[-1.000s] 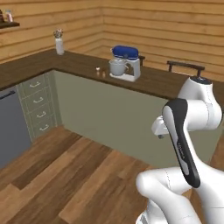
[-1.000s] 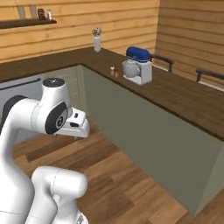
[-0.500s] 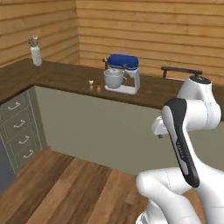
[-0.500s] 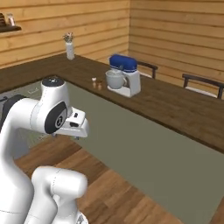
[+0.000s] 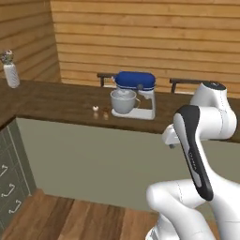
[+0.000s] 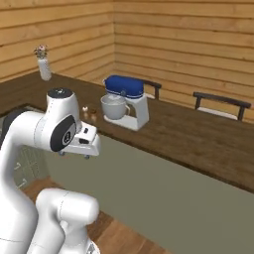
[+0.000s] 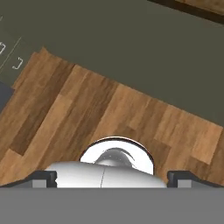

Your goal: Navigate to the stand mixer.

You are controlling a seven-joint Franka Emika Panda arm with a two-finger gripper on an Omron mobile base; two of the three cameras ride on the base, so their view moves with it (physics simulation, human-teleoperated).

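The stand mixer stands on the dark wooden counter, with a dark-blue head, a white stand and a silver bowl under the head. It sits just right of centre in the left base view, and the right base view has the mixer left of centre. My arm is folded close to the base, and the hand hangs in front of the counter wall, well short of the mixer. In the hand view my gripper points down at the wooden floor, its dark fingertips wide apart, holding nothing.
Two small shakers stand on the counter left of the mixer. A white vase with flowers is at the far left. Dark chair backs rise behind the counter. Grey drawers flank the left. The grey counter wall faces me.
The whole picture has shifted: the base has driven and turned, so the mixer is nearer and more central. The arm keeps the same folded pose.
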